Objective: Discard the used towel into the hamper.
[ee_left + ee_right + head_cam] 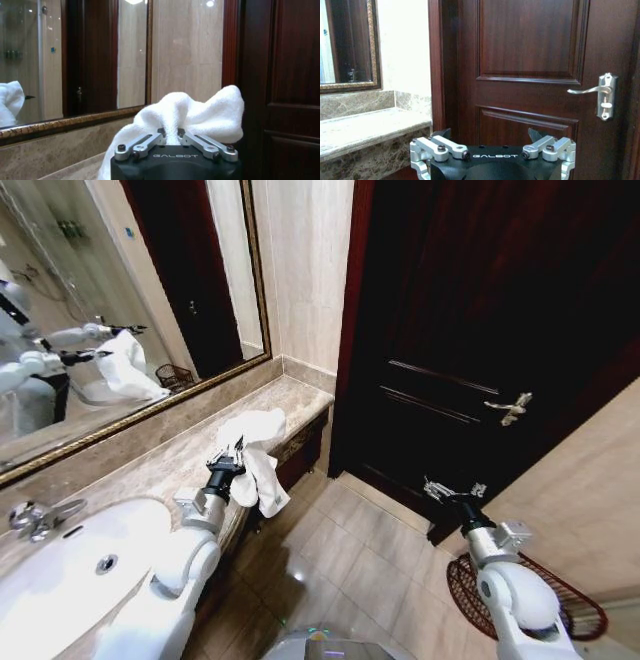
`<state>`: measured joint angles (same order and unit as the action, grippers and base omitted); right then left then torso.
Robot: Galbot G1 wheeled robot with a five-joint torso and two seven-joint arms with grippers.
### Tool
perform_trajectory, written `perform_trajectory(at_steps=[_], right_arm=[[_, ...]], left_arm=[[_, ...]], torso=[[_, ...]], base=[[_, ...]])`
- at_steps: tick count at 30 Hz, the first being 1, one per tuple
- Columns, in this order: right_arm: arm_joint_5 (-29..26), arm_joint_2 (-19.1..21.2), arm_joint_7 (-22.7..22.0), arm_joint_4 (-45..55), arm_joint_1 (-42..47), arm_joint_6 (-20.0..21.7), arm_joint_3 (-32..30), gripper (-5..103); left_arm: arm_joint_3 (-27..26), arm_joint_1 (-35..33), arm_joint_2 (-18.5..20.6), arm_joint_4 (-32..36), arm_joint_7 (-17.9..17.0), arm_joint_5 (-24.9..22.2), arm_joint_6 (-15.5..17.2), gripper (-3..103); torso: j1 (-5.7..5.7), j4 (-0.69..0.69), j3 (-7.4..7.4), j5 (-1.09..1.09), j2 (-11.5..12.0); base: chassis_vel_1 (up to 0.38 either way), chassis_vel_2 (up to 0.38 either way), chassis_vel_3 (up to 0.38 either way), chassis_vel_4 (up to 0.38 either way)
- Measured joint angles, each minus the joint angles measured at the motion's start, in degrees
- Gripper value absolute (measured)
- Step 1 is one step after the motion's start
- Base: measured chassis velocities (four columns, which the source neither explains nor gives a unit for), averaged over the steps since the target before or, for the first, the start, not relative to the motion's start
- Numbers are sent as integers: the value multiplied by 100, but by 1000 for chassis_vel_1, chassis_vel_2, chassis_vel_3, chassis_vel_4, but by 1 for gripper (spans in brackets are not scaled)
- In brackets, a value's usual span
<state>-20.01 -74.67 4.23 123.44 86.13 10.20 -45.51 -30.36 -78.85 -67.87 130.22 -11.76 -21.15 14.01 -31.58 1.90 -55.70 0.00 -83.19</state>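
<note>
Towel [255,455], white and crumpled, is pinched between the closed fingers of the left gripper [226,457] at centre-left of the head frame, partly resting on the marble counter [150,470] and partly hanging over its edge. The right gripper [452,490] is held idle, fingers spread, before the dark door [480,330]. The hamper [560,600] is seen at lower right on the floor. The grasp appears made; carrying the towel across to the hamper is judged next.

Left tool [171,135] clamps white towel [200,114].
</note>
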Motion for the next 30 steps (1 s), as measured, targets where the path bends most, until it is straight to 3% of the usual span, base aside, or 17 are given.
perform_trajectory(at_steps=[10, 30], right_arm=[[15, -34, -100, 9, -5, -2, 37, 100], [14, -36, -98, -4, -1, -17, 36, 100]], left_arm=[[-9, -41, 14, -56, 121, 16, -178, 4], [1, -25, 45, -98, 125, -8, -238, 4]], torso=[[-3, 1, -1, -1, 1], [-2, 0, 0, -1, 0]], base=[[0, 0, 0, 0], [-46, -40, -48, -47]])
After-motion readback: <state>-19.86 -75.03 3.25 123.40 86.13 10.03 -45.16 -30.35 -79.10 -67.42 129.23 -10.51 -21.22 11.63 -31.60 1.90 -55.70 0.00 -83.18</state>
